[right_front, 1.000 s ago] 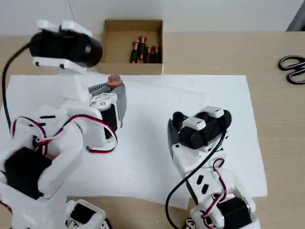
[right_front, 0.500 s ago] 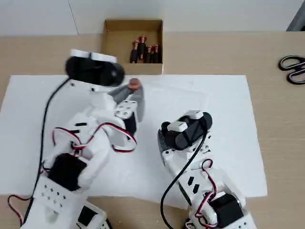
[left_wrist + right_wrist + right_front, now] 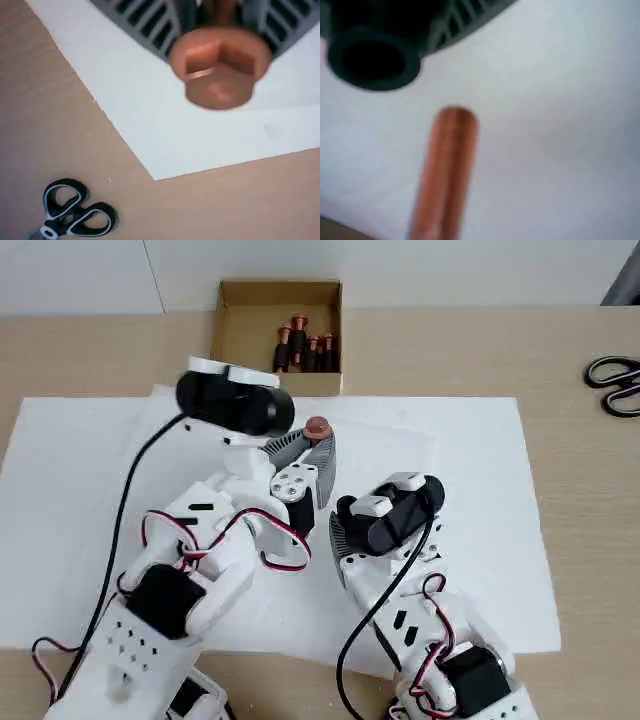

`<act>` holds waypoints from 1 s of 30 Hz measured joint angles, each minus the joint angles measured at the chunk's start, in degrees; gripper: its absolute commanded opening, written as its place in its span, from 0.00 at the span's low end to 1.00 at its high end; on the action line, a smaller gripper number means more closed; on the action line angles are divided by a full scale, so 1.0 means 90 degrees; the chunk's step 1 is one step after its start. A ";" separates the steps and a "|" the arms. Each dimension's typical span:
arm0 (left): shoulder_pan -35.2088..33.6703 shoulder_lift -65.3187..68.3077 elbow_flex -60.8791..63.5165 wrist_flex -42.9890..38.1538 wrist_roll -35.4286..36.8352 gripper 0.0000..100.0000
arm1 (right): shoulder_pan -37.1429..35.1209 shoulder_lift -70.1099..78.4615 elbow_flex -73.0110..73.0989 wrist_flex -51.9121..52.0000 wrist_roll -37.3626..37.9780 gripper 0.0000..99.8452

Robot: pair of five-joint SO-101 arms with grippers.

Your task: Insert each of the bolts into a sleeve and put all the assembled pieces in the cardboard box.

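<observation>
left claw [image 3: 310, 445] clenched on bolt [image 3: 220, 67], over paper [image 3: 480, 470] near box [image 3: 232, 340] | right claw [image 3: 340, 535] grasps sleeve [image 3: 372, 60], bolt tip near its mouth, apart | assembled pieces [image 3: 305, 348] lie in box | scissors [image 3: 615, 380] well apart

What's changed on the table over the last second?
The left claw, shut on the bolt, swung right across the white sheet toward the right claw, which shifted slightly left with its black sleeve. The cardboard box, the pieces in it and the scissors stayed put.
</observation>
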 measured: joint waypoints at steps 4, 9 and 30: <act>0.0020 -0.0010 0.0088 -0.0117 0.0049 0.01 | -0.0186 0.0000 0.0000 0.0000 0.0000 0.00; 0.0020 -0.0010 0.0088 -0.0137 0.0430 0.01 | -0.0274 0.0000 0.0000 0.0000 0.0000 0.00; 0.0274 -0.0020 0.0264 -0.0156 0.0498 0.01 | -0.0283 0.0000 0.0010 0.0000 0.0000 0.00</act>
